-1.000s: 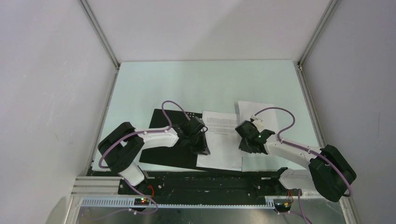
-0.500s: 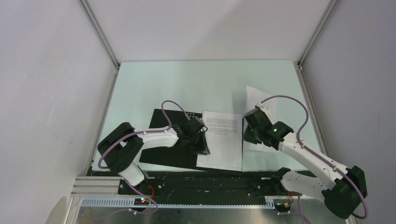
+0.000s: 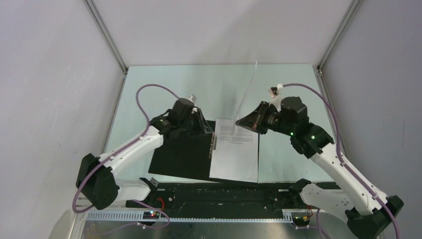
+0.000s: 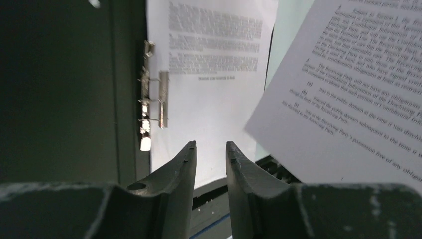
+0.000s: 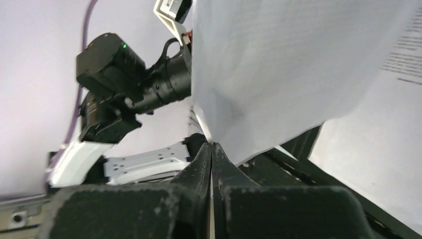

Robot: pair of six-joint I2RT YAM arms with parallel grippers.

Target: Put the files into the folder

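Since 1 second ago the left gripper [image 4: 210, 147] has risen off the folder [image 3: 181, 157], jaws narrowly parted, empty. 1 sheet [image 3: 236, 154] lies inside, lower centre. Farther up, the right gripper [image 5: 211, 145] pinches a 2nd sheet [image 4: 348, 89] aloft, still unfiled.

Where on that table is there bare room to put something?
The far band of the pale green table, between the open black folder and the back wall, is bare. The middle is crowded: the left arm, the right arm and a lifted white printed sheet hang around the folder.
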